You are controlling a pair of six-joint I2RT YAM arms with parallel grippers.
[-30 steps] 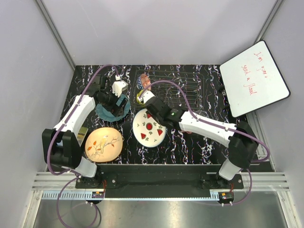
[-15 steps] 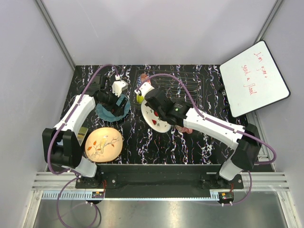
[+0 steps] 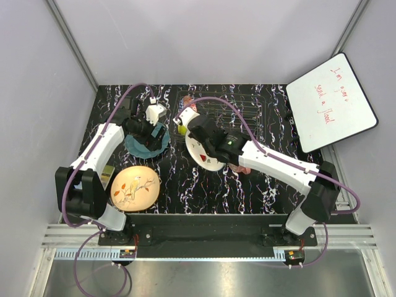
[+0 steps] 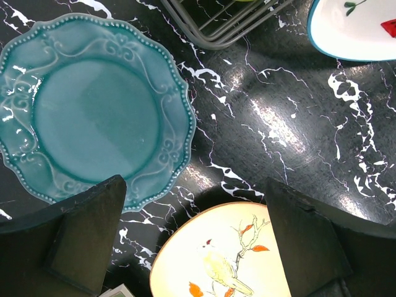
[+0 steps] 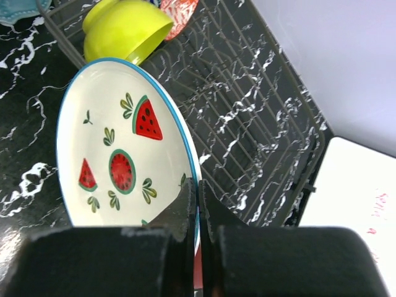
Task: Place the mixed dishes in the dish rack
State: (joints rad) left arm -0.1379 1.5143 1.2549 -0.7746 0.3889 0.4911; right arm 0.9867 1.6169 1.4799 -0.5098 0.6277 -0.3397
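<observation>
Rack [image 5: 247,124] holds the yellow bowl [image 5: 124,28] and red bowl [image 5: 179,12]; my right gripper [image 5: 199,204] pinches the watermelon plate [image 5: 117,154] rim beside it, left gripper [image 4: 198,210] spread over the teal plate [image 4: 93,117] on the black marbled table [image 4: 278,124]

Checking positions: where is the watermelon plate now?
Top view, table centre: the watermelon plate is held at its rim by the right gripper, beside the lime-yellow bowl in the dish rack.
</observation>
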